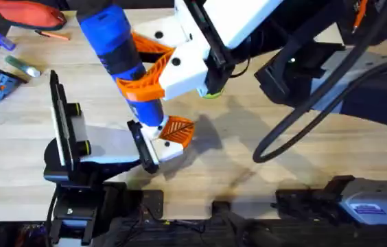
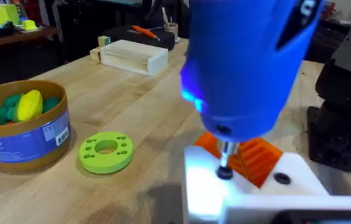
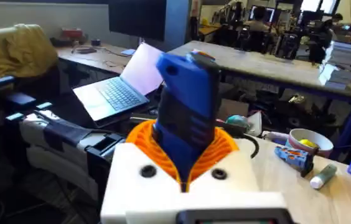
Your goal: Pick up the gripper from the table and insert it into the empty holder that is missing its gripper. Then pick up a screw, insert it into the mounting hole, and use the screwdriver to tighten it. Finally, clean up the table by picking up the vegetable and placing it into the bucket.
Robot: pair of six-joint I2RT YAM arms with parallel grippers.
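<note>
Gripping screwdriver (image 1: 121, 51) in right jaws, bit on holder (image 2: 250, 186).

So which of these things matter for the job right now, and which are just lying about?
In the job:
- screwdriver, bit on a screw
- holder

Lying about:
- bucket
- lime-green disc
- wooden block
- laptop

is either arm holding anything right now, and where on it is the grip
The right gripper holds the blue screwdriver, its orange pads clamped around the middle of the body. Whether the left gripper holds anything cannot be told.
</note>
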